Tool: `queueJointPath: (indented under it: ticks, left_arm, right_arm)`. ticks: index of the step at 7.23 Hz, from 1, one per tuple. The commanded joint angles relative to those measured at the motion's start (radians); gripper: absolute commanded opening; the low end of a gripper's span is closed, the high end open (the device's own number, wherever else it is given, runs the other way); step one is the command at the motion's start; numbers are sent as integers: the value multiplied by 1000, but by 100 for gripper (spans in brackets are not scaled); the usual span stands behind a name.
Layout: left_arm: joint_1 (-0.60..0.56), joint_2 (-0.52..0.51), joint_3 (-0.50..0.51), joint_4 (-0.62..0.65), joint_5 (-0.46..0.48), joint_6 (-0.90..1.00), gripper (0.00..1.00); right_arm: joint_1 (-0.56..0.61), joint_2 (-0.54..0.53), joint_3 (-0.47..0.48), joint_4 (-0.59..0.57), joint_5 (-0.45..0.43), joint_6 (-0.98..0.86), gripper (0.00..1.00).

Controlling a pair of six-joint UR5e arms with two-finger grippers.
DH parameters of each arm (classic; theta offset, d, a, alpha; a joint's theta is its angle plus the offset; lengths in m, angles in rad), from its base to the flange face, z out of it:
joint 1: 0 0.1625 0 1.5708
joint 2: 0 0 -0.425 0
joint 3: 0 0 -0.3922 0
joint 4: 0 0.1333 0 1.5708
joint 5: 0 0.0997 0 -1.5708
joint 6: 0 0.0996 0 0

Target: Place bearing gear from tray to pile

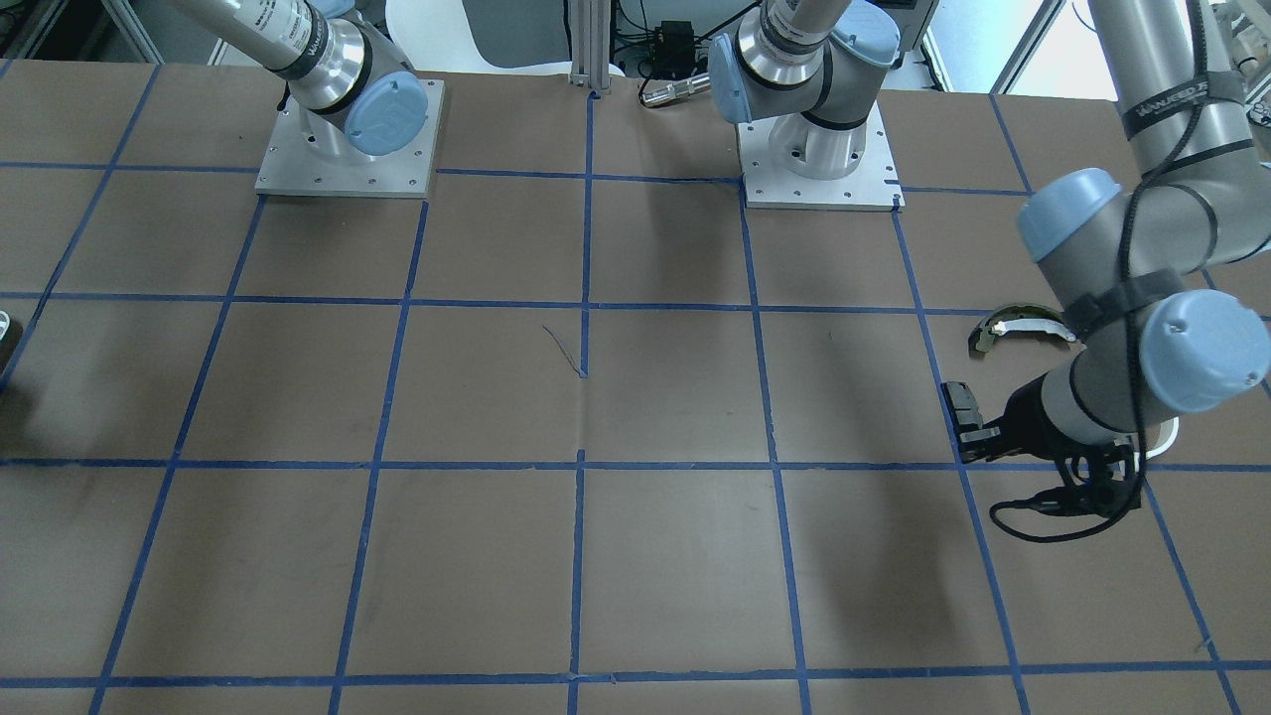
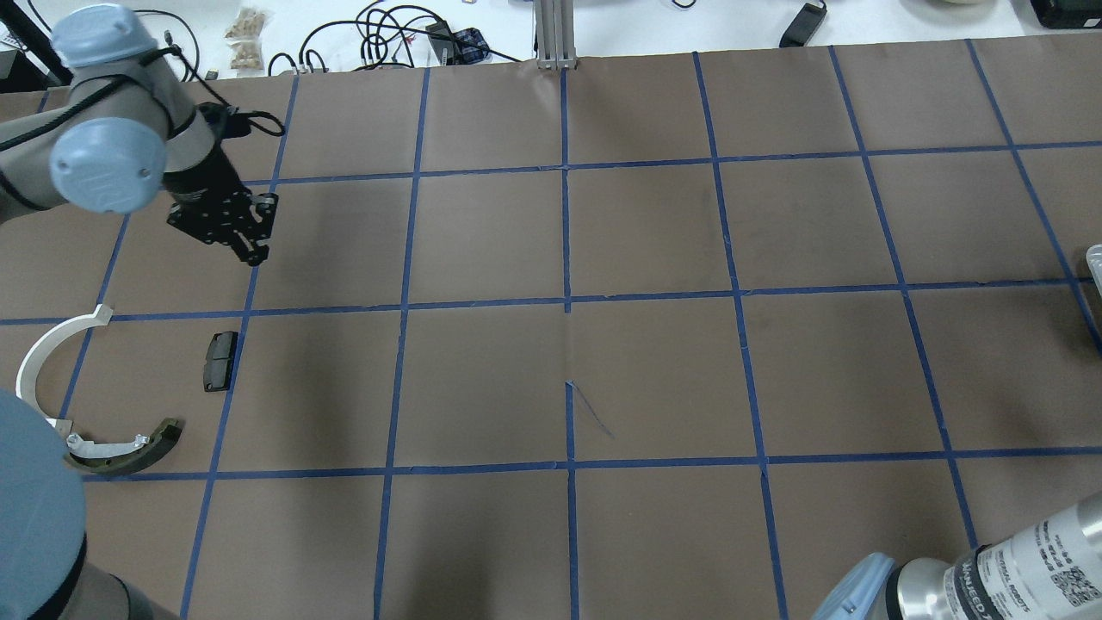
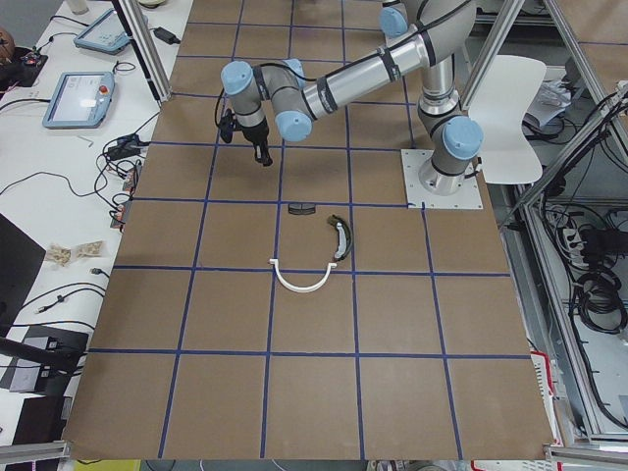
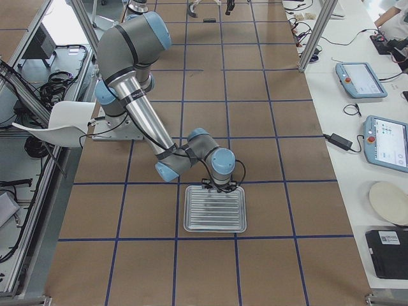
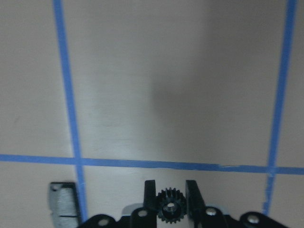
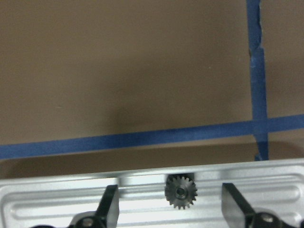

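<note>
Between the fingers of the left gripper (image 2: pixel 255 248): the bearing gear (image 5: pixel 170 209), small, black, toothed, pinched from both sides. Gripper sits in the overhead view's upper left, over bare paper.

Pile lies below it in that view, apart from the gripper:
- black pad (image 2: pixel 220 360), just left of a tape line
- white half-ring (image 2: pixel 47 353) near the left edge
- olive-and-white shoe (image 2: pixel 129 448) lowest, one end touching the half-ring's lower end

Right gripper (image 6: pixel 171 202): fingers spread wide, holding nothing. A second gear (image 6: pixel 180 192) lies flat between them on the ribbed silver tray (image 4: pixel 215 228). Tray is low in the right-side view, its upper edge beside a tape line.

Surface: table (image 2: pixel 654 241) covered in brown paper, squared off by a blue tape (image 2: pixel 566 232) grid. A short thin dark line sits near centre.

Room:
- white bench (image 4: pixel 331 70) along the right of the right-side view, with two teach pendants (image 4: pixel 389 143)
- cables (image 2: pixel 387 34) along the overhead view's top
- white chair (image 3: pixel 510 88) by the arm bases

Writing: the right arm (image 2: pixel 1024 560), lower right overhead, carries lettering that looks like UNIVERSAL ROBOTS and a square code label, too small to read.
</note>
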Motion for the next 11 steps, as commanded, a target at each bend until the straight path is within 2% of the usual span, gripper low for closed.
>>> queueJointPath:
  ticks: [1, 2, 3, 4, 5, 6, 8, 9, 11]
  left_arm:
    - [139, -14, -62, 15, 4, 86, 0]
    - [183, -18, -86, 40, 6, 124, 0]
    - [217, -25, -111, 61, 6, 160, 0]
    - [248, -31, -128, 98, 4, 163, 0]
    - [277, -43, -134, 127, 7, 203, 0]
    - [285, -48, -143, 129, 6, 208, 0]
    - [286, -52, -188, 157, 6, 214, 0]
    - [286, -51, -173, 152, 12, 215, 0]
    - [289, -48, -188, 152, 14, 215, 0]
  right_arm:
    - [0, 0, 2, -1, 0, 6, 63]
    - [0, 4, 2, -1, 2, 6, 57]
    - [0, 8, 0, 1, 0, 7, 45]
    - [2, 8, 0, -1, -2, 10, 24]
    - [6, 5, -1, -1, -3, 15, 8]
    - [11, 1, -15, 2, -15, 110, 0]
    - [14, -28, -15, 4, -17, 159, 0]
    - [29, -67, -11, 18, -9, 198, 0]
    - [133, -137, 15, 62, -2, 353, 0]
